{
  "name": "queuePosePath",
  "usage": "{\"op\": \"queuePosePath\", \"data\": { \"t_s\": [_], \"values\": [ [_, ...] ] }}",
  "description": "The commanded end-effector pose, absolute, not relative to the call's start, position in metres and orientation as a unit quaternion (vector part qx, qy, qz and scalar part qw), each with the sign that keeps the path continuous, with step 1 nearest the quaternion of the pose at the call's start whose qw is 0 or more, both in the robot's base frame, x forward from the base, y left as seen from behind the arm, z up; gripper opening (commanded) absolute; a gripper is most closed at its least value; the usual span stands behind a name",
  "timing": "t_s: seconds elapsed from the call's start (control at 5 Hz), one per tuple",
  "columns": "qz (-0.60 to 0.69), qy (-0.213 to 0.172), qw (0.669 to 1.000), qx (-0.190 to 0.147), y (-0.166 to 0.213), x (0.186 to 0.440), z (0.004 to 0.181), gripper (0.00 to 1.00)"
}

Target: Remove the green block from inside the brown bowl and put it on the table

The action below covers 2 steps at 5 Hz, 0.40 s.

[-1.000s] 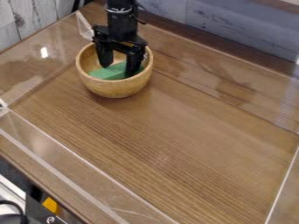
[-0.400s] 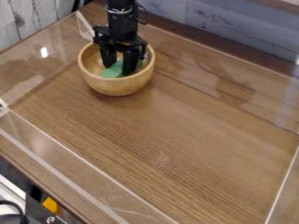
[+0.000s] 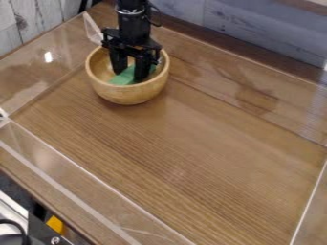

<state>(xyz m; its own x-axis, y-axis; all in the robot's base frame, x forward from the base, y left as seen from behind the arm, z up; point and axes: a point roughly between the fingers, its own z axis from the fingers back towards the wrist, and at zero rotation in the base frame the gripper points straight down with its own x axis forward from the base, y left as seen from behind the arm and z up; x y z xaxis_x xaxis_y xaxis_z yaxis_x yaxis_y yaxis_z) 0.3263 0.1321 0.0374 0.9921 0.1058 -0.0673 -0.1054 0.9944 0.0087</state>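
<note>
1. The bowl [image 3: 128,96] is seen near the far left corner of the table [image 3: 192,158], set upright, with its pale inside showing.
2. The block [image 3: 121,78] is seen inside the bowl, partly hidden by the dark fingers; its green shows between and beside them.
3. The gripper [image 3: 134,69] is lowered into the bowl from above, its tips inside the rim.
4. The pincer is narrow, closed on the block.
5. Whether the block is touching the bowl's floor cannot be told.
6. Bare wood grain is seen in front of the bowl and to its right in the view.
7. Dark equipment [image 3: 15,225] is seen at the lower left, with a small yellow piece [image 3: 55,224] beside it.
</note>
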Motion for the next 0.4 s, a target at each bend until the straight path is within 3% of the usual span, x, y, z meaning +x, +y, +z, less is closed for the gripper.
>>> {"op": "queuePosePath", "data": {
  "t_s": [0.0,0.2],
  "values": [
    [0.07,0.024,0.997,0.004,0.1376,0.3282,0.0386,0.0],
    [0.073,0.023,0.997,0.003,0.1378,0.3285,0.0376,0.0]
  ]
}}
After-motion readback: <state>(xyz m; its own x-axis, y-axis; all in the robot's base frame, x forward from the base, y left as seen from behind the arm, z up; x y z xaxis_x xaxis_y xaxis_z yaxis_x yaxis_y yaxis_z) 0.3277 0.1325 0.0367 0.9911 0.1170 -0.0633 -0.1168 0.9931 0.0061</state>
